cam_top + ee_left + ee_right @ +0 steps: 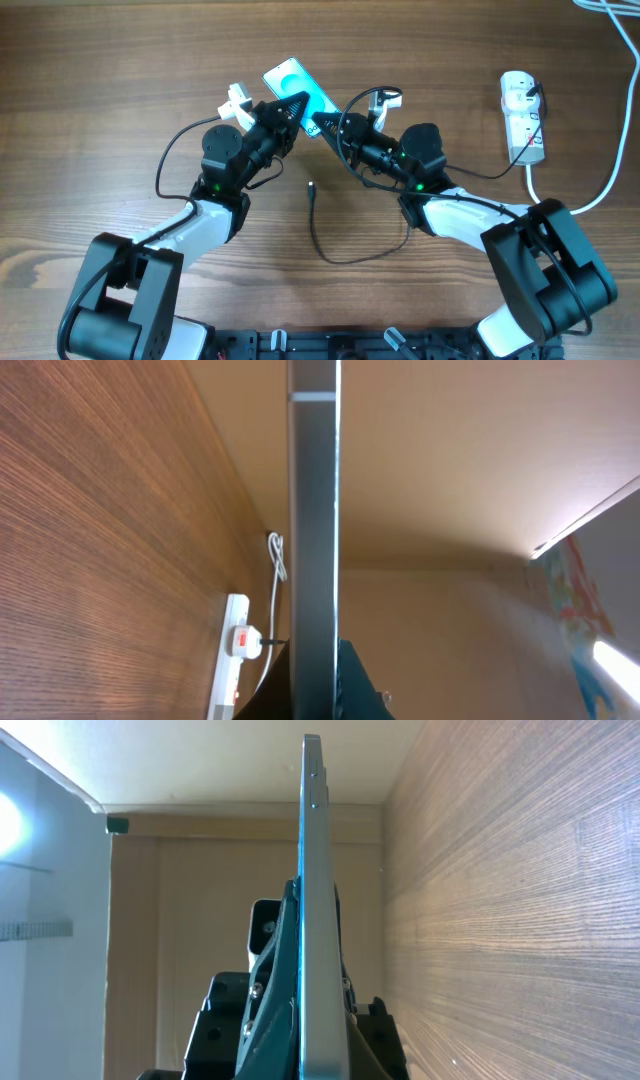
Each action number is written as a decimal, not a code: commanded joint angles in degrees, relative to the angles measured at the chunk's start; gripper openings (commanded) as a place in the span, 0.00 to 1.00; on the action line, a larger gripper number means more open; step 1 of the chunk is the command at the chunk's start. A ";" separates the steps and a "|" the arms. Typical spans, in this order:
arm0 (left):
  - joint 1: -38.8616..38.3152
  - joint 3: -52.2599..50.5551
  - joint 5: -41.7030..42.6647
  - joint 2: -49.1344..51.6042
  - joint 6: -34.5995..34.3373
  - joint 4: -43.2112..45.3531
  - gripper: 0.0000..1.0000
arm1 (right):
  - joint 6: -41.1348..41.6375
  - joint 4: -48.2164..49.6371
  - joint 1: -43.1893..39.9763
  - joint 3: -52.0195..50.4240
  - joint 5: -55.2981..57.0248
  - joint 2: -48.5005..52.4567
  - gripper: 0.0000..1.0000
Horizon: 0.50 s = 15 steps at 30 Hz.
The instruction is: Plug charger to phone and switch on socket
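Note:
The phone (pixel 291 79), turquoise screen up, is held off the table between both arms. My left gripper (pixel 290 106) is shut on its lower left part, and my right gripper (pixel 320 125) is shut on its right end. Seen edge-on in the left wrist view, the phone (pixel 313 510) is clamped by both jaws. The right wrist view shows the phone (pixel 312 870) gripped the same way. The charger cable (pixel 335 257) lies looped on the table, its connector tip (pixel 311 186) free below the phone. At the far right lies the socket (pixel 522 118) with a black plug in it.
A thick white cord (pixel 612 150) runs from the socket off the right edge. In the left wrist view the socket (pixel 234 655) and a coiled white cord (pixel 278 555) show beyond the phone. Bare wooden table (pixel 100 120) surrounds the arms.

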 commanded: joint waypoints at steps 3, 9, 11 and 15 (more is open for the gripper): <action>-0.22 0.76 0.92 -0.37 2.21 1.33 0.04 | -3.04 -0.85 0.72 0.04 -4.28 -0.04 0.68; 1.77 0.76 2.82 -0.37 2.21 -3.15 0.04 | -5.55 -0.92 -0.92 0.04 -6.51 -1.81 1.00; 3.41 0.76 5.18 -0.37 2.25 -4.94 0.04 | -7.48 -1.66 -2.58 0.02 -8.44 -3.13 1.00; 7.74 0.76 12.68 -0.37 6.73 -5.70 0.04 | -12.00 -7.80 -5.64 0.02 -10.97 -6.88 1.00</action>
